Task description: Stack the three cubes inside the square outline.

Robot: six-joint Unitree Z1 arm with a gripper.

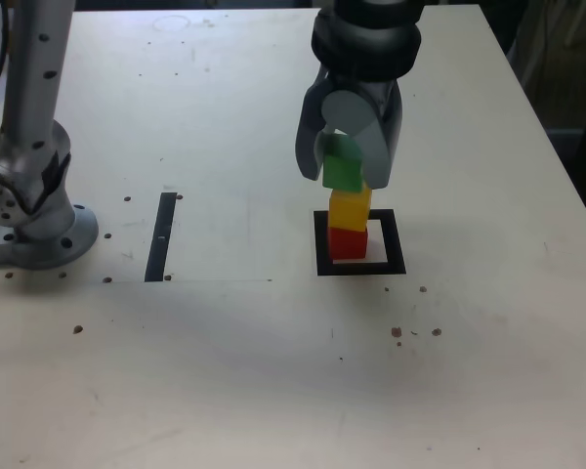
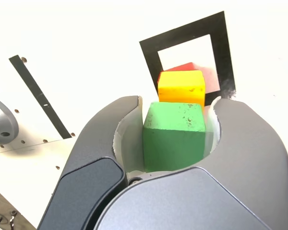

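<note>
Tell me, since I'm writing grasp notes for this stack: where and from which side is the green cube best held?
By two opposite side faces, coming from above, as the pincer grips it now. The green cube has flat, plain, parallel sides that suit the jaws, and a top approach leaves its underside free to land on the yellow cube, which sits on the red cube inside the square outline.

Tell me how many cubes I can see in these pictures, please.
3. The red cube sits inside the square outline, the yellow cube rests on it, and the green cube is in the gripper just above them. None seems hidden.
</note>
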